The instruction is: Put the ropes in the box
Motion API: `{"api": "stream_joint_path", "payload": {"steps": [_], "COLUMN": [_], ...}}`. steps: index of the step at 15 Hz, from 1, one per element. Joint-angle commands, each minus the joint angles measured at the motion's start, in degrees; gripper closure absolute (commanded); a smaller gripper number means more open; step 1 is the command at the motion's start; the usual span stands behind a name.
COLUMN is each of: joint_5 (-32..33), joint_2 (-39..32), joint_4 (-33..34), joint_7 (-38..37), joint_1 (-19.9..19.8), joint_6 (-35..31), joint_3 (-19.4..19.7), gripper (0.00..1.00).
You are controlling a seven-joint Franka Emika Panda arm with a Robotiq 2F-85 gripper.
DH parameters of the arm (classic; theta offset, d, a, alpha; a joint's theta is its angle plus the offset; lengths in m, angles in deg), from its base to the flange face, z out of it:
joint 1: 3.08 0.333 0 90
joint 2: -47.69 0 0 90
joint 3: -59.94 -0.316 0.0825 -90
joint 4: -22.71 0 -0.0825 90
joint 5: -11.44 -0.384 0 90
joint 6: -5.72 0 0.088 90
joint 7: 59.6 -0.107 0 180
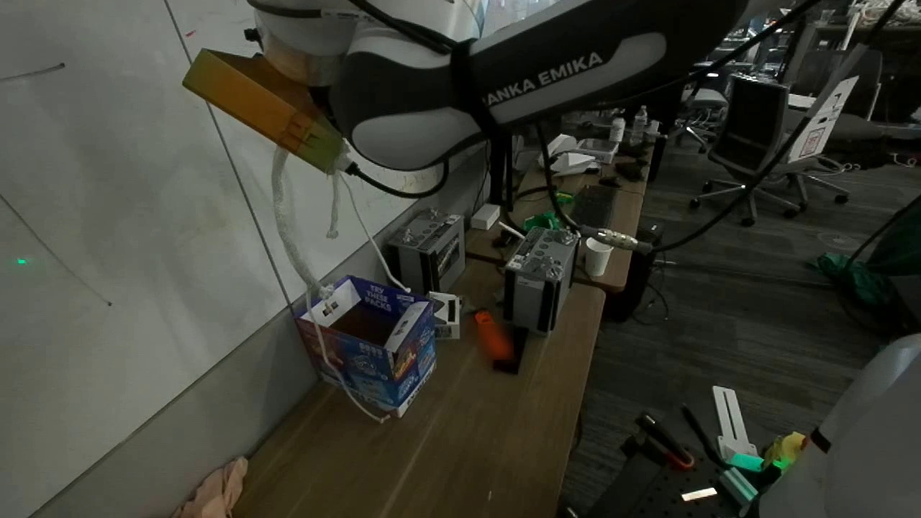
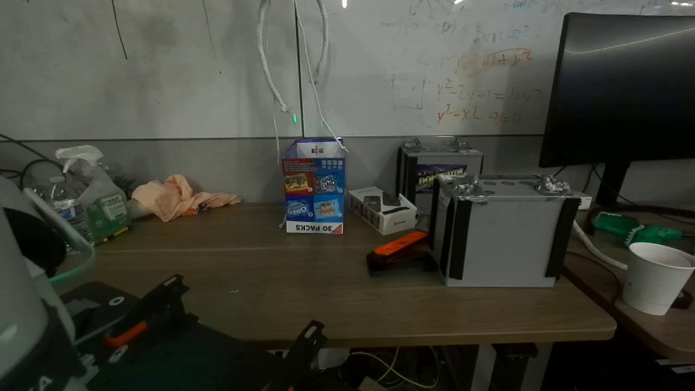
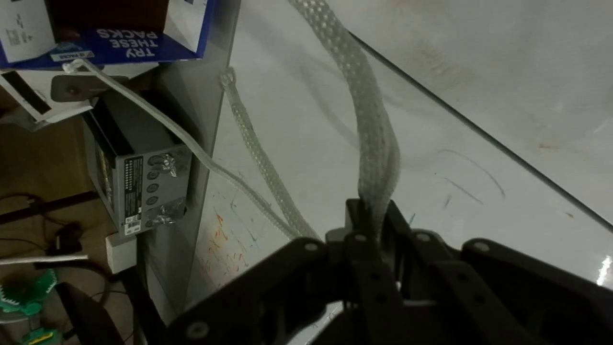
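The ropes (image 3: 376,129), white cord in loose strands, hang in the air, and the fingers (image 3: 355,225) are pinched tight on the thick one. In an exterior view one thin strand trails down outside the blue box (image 1: 414,381), which is upright on the worktop (image 1: 439,460) with its flaps raised. A thicker end stops above the rim, and another thin tip hangs by the rim's far corner; whether any strand touches the cardboard I can't tell. Just beside the box lies a small white carton (image 2: 383,209), then an orange-and-black tool (image 2: 399,250) and two grey devices (image 2: 505,233). To the other side, well apart, are a peach cloth (image 2: 174,198) and a spray bottle (image 2: 103,201). A whiteboard (image 1: 108,180) rises behind.
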State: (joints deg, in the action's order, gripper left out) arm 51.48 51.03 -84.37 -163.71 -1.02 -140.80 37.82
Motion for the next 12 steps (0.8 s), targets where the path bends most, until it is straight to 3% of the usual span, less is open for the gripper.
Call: {"api": "stream_joint_path", "payload": {"steps": [1,7,12], "joint_5": [-2.42,-0.57,-0.13], "joint_2": [-1.78,0.62,1.89], "joint_4": [2.87,3.12,3.56], "joint_7": [2.08,-0.25,-0.43], "joint_1": [4.5,7.93,8.11], "joint_6": [0.57,3.58,5.44], "joint_3": [3.05,3.33,3.57], "gripper": [0.96,0.96,0.96]}}
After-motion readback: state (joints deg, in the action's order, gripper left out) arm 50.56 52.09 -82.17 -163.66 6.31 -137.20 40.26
